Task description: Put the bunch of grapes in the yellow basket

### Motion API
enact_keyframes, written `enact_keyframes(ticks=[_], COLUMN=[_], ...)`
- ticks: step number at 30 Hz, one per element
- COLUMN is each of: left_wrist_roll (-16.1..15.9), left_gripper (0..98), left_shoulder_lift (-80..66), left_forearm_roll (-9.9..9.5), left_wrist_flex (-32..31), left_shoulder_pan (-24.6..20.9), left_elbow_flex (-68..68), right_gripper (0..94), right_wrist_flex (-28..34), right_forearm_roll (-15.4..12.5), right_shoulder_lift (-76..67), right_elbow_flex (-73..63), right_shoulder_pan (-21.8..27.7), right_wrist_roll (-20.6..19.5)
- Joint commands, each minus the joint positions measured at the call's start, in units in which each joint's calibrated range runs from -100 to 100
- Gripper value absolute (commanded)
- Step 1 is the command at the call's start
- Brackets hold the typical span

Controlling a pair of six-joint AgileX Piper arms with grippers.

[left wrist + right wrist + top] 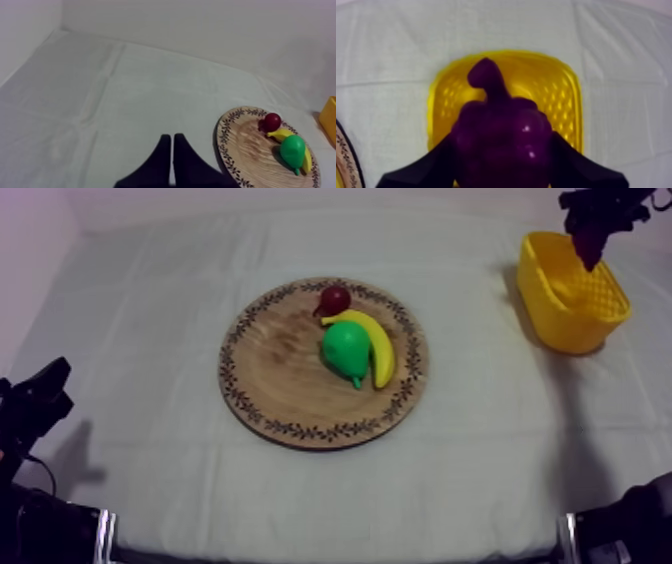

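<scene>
Closest in the right wrist view is the bunch of grapes (503, 142), clamped in the right gripper (502, 146): one black finger (416, 172) bears on each flank of the purple bunch, and the jaws stand only as far apart as the fruit permits. The stem end of the bunch projects forward, beyond the jaws. Directly beyond and beneath the jaws lies the yellow basket (567, 90), its perforated floor and rounded rim visible around the bunch on all sides except the near one. The top view confirms the position: the right arm enters from the upper right and holds the bunch over the basket's opening, above the rim. Whether the bunch touches the basket cannot be determined. The left gripper (172, 139) rests low at its own side of the table, over bare grey-white cloth (100, 100); its jaws lie together as a narrow wedge with nothing between them. Ahead of these jaws and off to their right side sits the wooden board (245, 145), well apart from the fingertips. Three items lie on the board: a small red fruit (272, 121), a banana (280, 133) just beside it, and a green pear (292, 150) resting against the banana. The board sits between the two grippers, well apart from the basket.
</scene>
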Motion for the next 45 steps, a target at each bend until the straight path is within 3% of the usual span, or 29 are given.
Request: enact_keyframes(ticks=[1, 6, 16, 21, 32, 45], left_wrist_roll=[0.0, 0.0, 0.0, 0.0, 0.0, 0.0], left_gripper=[0.1, 0.1, 0.1, 0.1, 0.1, 0.1], left_shoulder_lift=[0.0, 0.0, 0.0, 0.0, 0.0, 0.0], left_forearm_roll=[-0.04, -0.04, -0.04, -0.04, -0.04, -0.04], left_wrist_flex=[0.0, 0.0, 0.0, 0.0, 0.0, 0.0], left_shoulder_pan=[0.0, 0.0, 0.0, 0.0, 0.0, 0.0], left_elbow_flex=[0.0, 0.0, 0.0, 0.0, 0.0, 0.0], right_gripper=[21.7, 25.2, 61.0, 69.9, 67.2, 53.8], right_wrist_flex=[2.5, 6.5, 7.3, 4.5, -2.2, -16.4], right_forearm_roll=[0.5, 1.2, 0.9, 0.3, -1.1, -1.8], right_shoulder_lift=[2.3, 6.2, 9.3, 7.8, -3.1, -29.6], right_elbow_flex=[-1.2, -3.2, -3.4, -1.5, 6.6, 27.0], right_shoulder_pan=[0.2, 1.1, 1.3, 1.0, 1.4, 4.3], right_wrist_roll=[-0.1, 0.5, 2.2, 2.2, 2.7, 3.5])
